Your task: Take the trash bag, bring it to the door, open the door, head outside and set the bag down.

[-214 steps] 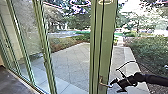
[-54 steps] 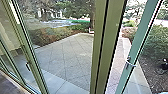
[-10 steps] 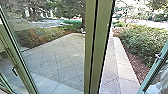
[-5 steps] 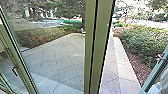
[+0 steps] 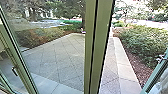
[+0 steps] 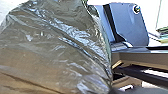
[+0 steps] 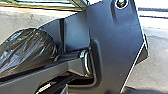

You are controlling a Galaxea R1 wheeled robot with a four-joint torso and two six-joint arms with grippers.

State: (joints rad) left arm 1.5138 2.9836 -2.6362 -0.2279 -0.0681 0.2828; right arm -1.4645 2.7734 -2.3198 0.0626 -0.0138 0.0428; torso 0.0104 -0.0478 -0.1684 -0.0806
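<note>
Trash bag: the dark, shiny bag [image 6: 57, 50] bulges beside the robot's own plate [image 7: 115, 50]; the jointed bar [image 7: 42, 72] crosses in front of part of it, as seen from the right wrist.
Bag contents: a brownish tone shows through the film; what is inside, I cannot tell.
Left jaws: I cannot tell how far apart they stand or whether they have hold of the bag.
Right jaws: opening and hold likewise cannot be told.
Arm pose: I cannot make out how either arm is bent.
Door: the green-framed leaf [image 5: 155, 73], at the head view's right edge, leans in the picture and stands apart from the upright post [image 5: 96, 50]; its metal handle [image 5: 160, 59] is blurred.
Left frame: a dark handle [image 5: 15, 71] is fitted to it.
Ground outside: grey paving [image 5: 67, 57] with diagonal joints, a pale border [image 5: 125, 72], then shrubs [image 5: 142, 45].
Lower right: a pale patch [image 5: 158, 87] by the leaf, nature unclear.
</note>
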